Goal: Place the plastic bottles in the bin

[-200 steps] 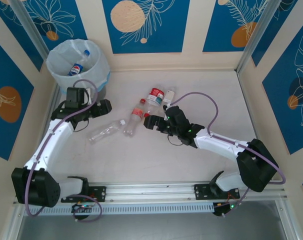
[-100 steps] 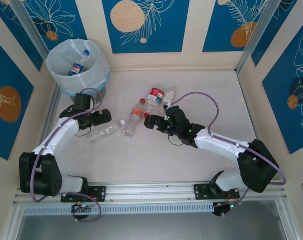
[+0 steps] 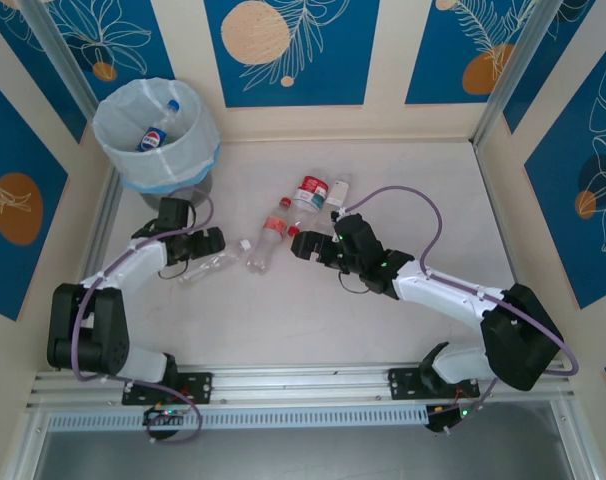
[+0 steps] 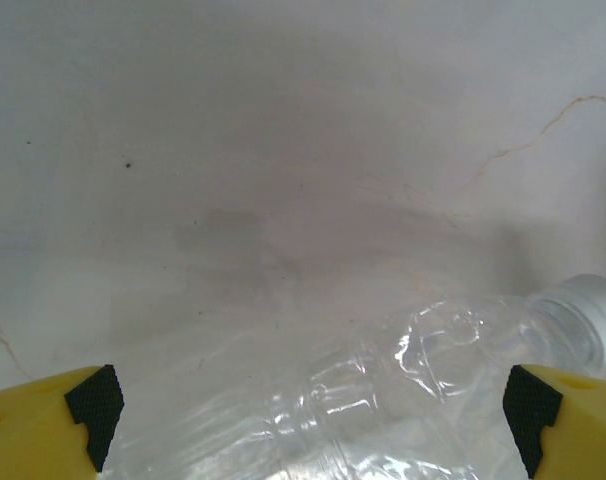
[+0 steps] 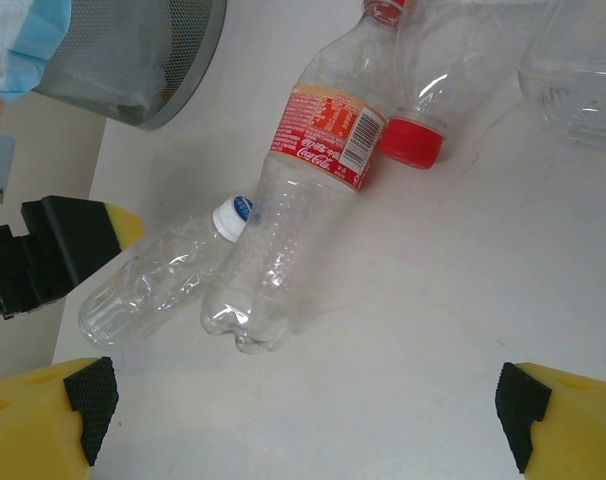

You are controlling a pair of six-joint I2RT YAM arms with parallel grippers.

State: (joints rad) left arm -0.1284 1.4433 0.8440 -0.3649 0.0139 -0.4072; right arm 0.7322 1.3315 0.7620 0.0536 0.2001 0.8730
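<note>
The left end effector (image 3: pixel 205 243) (image 4: pixel 308 410) is low over the table (image 3: pixel 433 200) with its jaws wide open and nothing gripped. A crumpled clear bottle (image 3: pixel 208 265) (image 4: pixel 383 400) (image 5: pixel 148 285) with a white cap lies on its side between the yellow fingers (image 4: pixel 43 425) (whether either pad touches the plastic cannot be told from the wrist view). The right end effector (image 3: pixel 297 244) (image 5: pixel 308 400) is also fully open and holds nothing. It points toward a red-labelled bottle (image 3: pixel 267 240) (image 5: pixel 293 210) that lies flat just beside the clear one, its base near that bottle's cap. Two more bottles (image 3: pixel 311 190) lie just beyond it, close to the middle of the table, one with a red label and a red cap. The bin (image 3: pixel 198 150) (image 5: pixel 133 60) stands at the far left corner, just beyond the left arm, and a blue-labelled bottle (image 3: pixel 158 128) rests inside its white liner, cap pointing up and away.
</note>
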